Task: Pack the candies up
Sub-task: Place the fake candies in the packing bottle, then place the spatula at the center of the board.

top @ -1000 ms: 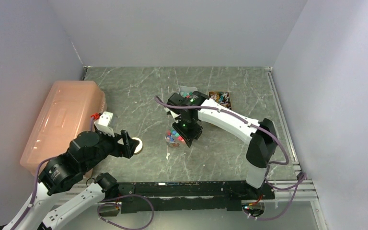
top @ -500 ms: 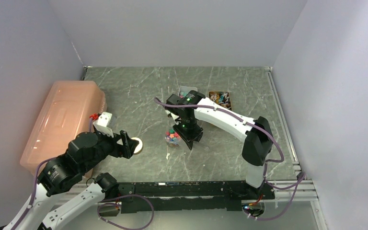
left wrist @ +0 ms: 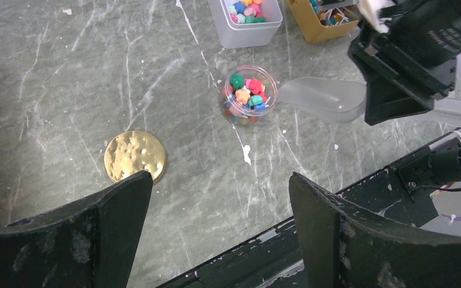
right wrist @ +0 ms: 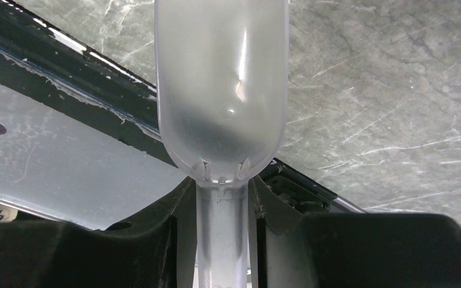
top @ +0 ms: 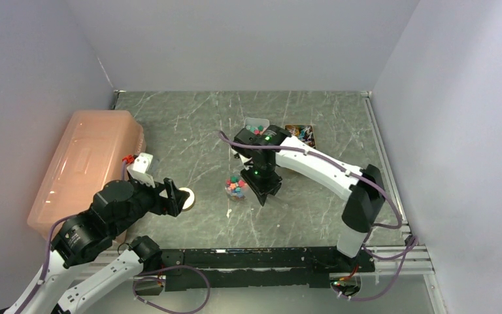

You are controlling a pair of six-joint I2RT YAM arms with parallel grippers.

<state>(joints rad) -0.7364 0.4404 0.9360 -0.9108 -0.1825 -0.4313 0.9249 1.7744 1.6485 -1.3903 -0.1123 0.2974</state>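
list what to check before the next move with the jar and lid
1. Scoop clamped in right end effector: ok.
2. Scoop bowl empty: ok.
3. Jar upright, open, candies near its rim: ok.
4. Gold lid flat on the table, apart from the jar: ok.
5. Left end effector open, nothing in it: ok.
6. Scoop clear of the jar rim: cannot tell.
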